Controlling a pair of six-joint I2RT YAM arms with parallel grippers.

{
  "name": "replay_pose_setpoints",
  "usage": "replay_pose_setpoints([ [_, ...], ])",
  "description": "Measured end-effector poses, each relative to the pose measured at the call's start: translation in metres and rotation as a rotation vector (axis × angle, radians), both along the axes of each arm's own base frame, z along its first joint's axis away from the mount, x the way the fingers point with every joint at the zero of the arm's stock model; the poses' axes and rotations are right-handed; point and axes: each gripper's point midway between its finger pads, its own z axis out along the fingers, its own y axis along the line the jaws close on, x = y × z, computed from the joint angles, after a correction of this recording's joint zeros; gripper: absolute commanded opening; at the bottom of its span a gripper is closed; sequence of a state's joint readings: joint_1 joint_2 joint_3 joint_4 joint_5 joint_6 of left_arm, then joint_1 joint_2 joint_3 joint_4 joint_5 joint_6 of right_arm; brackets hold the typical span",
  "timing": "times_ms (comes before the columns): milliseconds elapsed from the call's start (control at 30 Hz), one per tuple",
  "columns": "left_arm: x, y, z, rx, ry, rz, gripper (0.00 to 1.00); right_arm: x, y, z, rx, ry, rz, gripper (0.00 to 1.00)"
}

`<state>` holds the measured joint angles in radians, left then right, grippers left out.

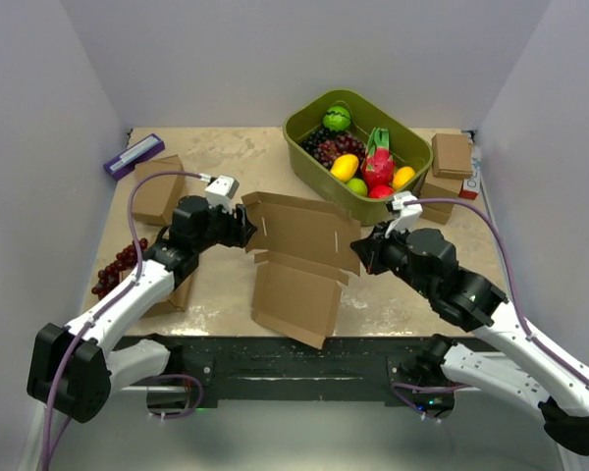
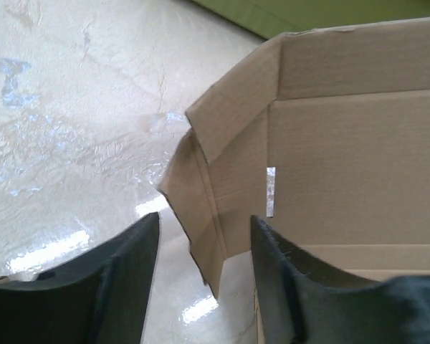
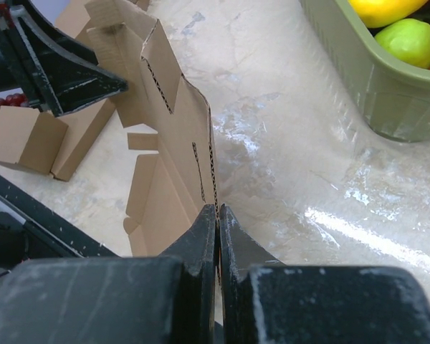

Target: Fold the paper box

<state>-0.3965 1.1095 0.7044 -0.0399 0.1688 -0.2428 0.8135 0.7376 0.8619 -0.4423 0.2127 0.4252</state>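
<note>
Paper box (image 1: 299, 235) centre frame: right pincer (image 3: 217, 209) clamps its edge; left pincer (image 2: 205, 218), half open, straddles the side flap (image 2: 193, 190); best closed squarely near the crease.

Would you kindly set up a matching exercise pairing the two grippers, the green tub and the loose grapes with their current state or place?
1. left gripper
2. right gripper
3. olive-green tub
4. loose grapes

A. holds fruit at the far side
B. pinched shut on the paper box
C. at the table's left edge
D. jaws apart astride the paper box's side flap

Pairs: 1-D, 2-B, 3-A, 4-C.
</note>
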Motion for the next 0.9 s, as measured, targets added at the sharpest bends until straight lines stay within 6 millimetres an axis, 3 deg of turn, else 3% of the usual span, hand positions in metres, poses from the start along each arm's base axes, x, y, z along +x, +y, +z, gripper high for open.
replay_pose_setpoints([
  [133,0.000,0.001,-0.001,0.002,0.005,0.004,0.06,-0.002,0.001,0.002,0.007,-0.001,0.012,0.00],
  [167,0.001,0.001,-0.001,0.000,0.004,0.003,0.00,-0.002,0.002,0.002,0.008,0.000,0.015,0.00],
  [333,0.001,-0.001,0.008,-0.021,-0.036,-0.010,0.00,-0.002,0.002,0.002,0.010,-0.002,0.015,0.04],
  [367,0.000,-0.001,0.009,-0.022,-0.040,-0.011,0.00,-0.002,0.001,0.002,0.010,-0.002,0.011,0.11],
  [400,-0.001,-0.001,0.009,-0.023,-0.043,-0.011,0.00,-0.001,0.001,0.002,0.010,-0.001,0.006,0.34],
  [500,-0.004,0.005,0.013,-0.019,-0.062,0.010,0.00,0.004,-0.002,-0.001,0.011,0.011,-0.038,0.73],
  [667,-0.014,0.024,0.026,-0.009,-0.112,0.111,0.00,0.015,-0.003,-0.006,0.024,0.037,-0.112,0.79],
  [767,-0.019,0.023,0.033,-0.047,-0.133,0.156,0.00,0.019,0.003,-0.003,0.102,0.052,-0.144,0.80],
  [900,-0.021,0.020,0.011,-0.055,-0.112,0.205,0.00,0.021,0.021,-0.004,0.249,0.084,-0.131,0.82],
])
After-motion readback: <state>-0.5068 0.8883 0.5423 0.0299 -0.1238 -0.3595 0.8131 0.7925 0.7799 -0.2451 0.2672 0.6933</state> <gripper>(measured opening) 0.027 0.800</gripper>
